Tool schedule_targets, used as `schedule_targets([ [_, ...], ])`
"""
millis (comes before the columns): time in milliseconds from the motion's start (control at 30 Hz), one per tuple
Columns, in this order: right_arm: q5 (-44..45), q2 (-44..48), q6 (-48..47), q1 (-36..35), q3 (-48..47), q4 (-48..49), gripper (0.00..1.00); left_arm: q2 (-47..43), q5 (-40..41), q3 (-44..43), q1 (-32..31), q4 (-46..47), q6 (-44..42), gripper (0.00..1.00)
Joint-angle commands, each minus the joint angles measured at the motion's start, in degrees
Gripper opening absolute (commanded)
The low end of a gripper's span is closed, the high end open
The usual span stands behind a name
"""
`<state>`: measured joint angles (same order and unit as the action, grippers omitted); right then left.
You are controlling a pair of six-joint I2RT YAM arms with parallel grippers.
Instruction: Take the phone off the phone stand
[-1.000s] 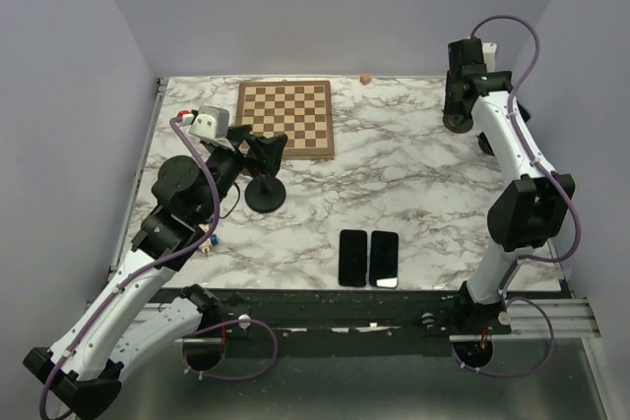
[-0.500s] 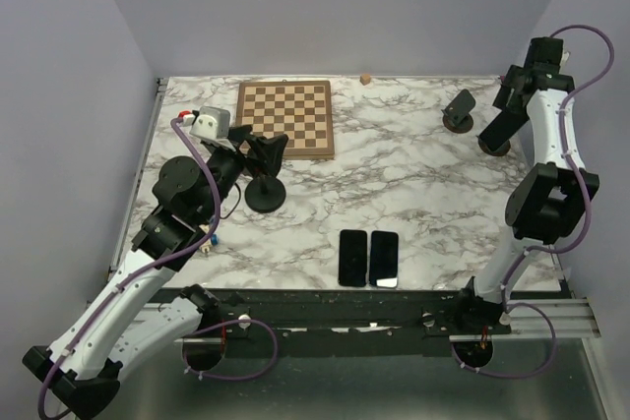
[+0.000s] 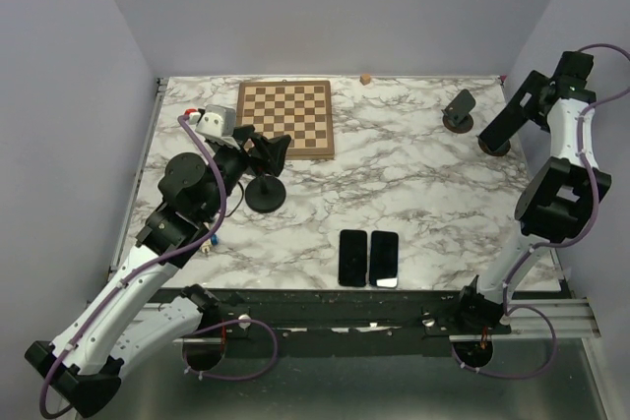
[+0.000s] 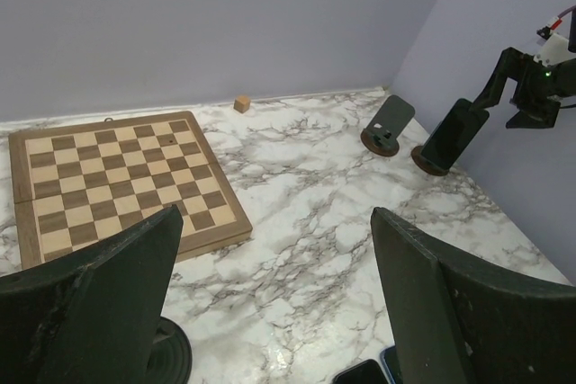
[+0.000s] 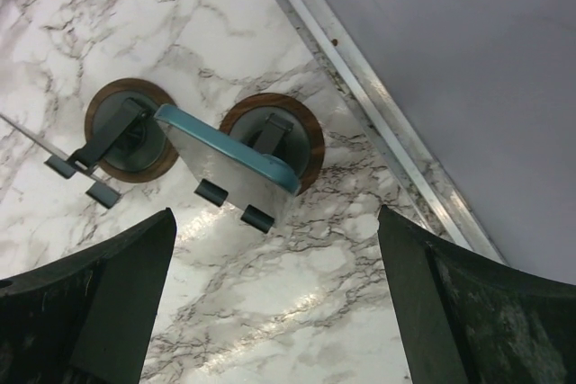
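Marble bench (image 3: 413, 184) met lilac walls; the right arm stood raised high at the far right corner, its right fingers (image 5: 99, 303) spread apart above the phone (image 5: 225, 164). That phone, in a teal case, leaned on the wood-rimmed phone stand (image 5: 306, 132) near the wall. Left fingers (image 4: 90, 303) gaped wide near the chessboard (image 4: 117, 177).

Top external: sitting high behind the near edge of the table (image 3: 413, 184), looking down over all of it.
Left wrist: looking low across the chessboard (image 4: 117, 177) toward the stands (image 4: 389, 121) at the frame's upper right.
Right wrist: looking steeply down, close above those same stands, which all three views are sharing.
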<state>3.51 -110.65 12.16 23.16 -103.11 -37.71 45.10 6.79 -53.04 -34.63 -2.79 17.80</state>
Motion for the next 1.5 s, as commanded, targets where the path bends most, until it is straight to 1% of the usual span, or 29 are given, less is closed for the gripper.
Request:
schedule_targets([
  [0,-6.7,-1.8,-0.2,0.4,0.2,2.8,1.00,0.0,-0.7,-0.8,-0.3,0.0,-0.2,0.94],
  [167,-8.2,-3.8,-0.6,1.0,-0.4,2.8,1.00,0.0,-0.9,-0.8,-0.3,0.0,-0.3,0.94],
  [300,-8.9,-4.3,-1.5,1.3,0.0,3.2,0.93,0.1,-1.0,-0.8,-0.3,0.0,-0.3,0.94],
  [600,-11.1,-4.3,-2.8,1.6,2.8,5.8,0.92,0.3,-1.8,-0.8,-0.2,0.1,-0.2,0.94],
  [967,-12.9,-5.7,-3.2,2.1,1.9,7.7,0.83,0.4,-2.5,-0.9,-0.3,0.1,0.0,0.94],
  [1133,-13.4,-6.3,-3.1,2.1,1.9,7.8,0.82,0.4,-2.7,-0.9,-0.3,0.0,0.0,0.94],
  [1333,-14.5,-4.4,-2.8,2.1,5.7,12.4,0.80,0.6,-3.0,-0.9,-0.3,0.0,0.2,0.94],
  [1467,-13.7,-3.5,-3.1,2.1,7.4,14.4,0.80,0.5,-3.2,-0.9,-0.3,0.0,0.3,0.94],
])
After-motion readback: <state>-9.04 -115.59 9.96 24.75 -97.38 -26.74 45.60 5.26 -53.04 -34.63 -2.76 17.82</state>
